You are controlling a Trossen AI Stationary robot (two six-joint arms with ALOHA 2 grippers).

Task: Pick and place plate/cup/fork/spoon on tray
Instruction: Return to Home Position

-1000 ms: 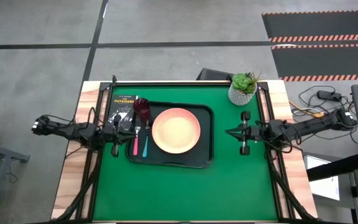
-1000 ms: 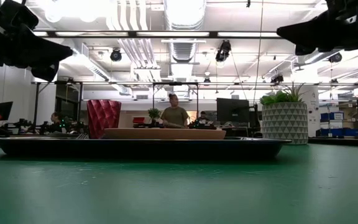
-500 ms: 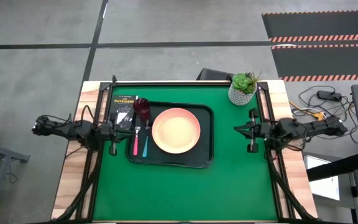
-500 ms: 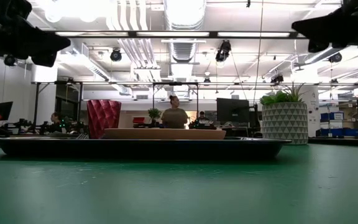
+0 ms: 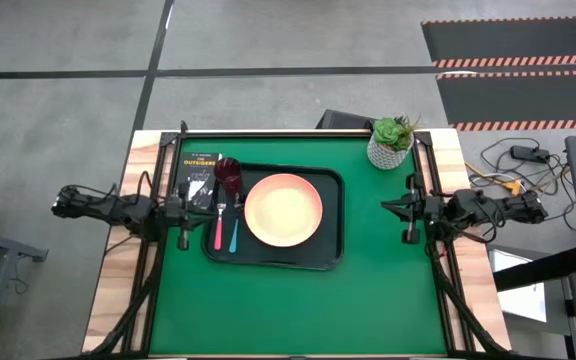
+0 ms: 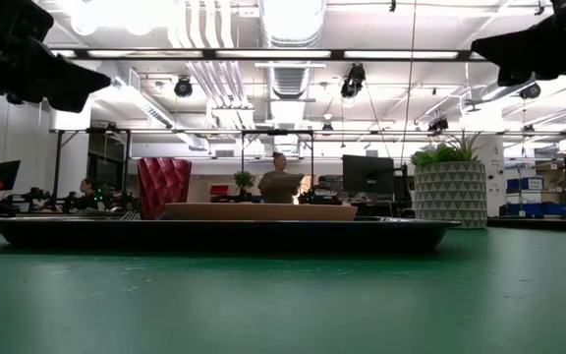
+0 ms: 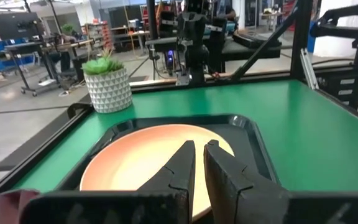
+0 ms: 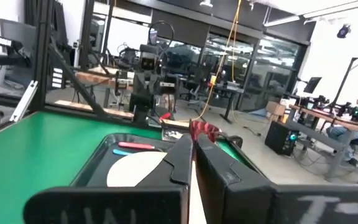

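Near tray (image 5: 278, 256) rim, left gripper (image 7: 200, 145) closed (empty), right gripper (image 8: 191, 139) closed by table (image 5: 298, 310) edge

Log one legible item. The book (image 5: 199, 176) lies far left on the table (image 5: 388, 300). In the high view its dark cover carries yellow lettering near the far edge, and the larger word reads "OUTSIDERS". You cannot make out the smaller line above it. The floor mats (image 5: 513, 63), far right beyond the table, bear orange-and-white warning stripes without words. In the low view and the left wrist view, note nothing readable.
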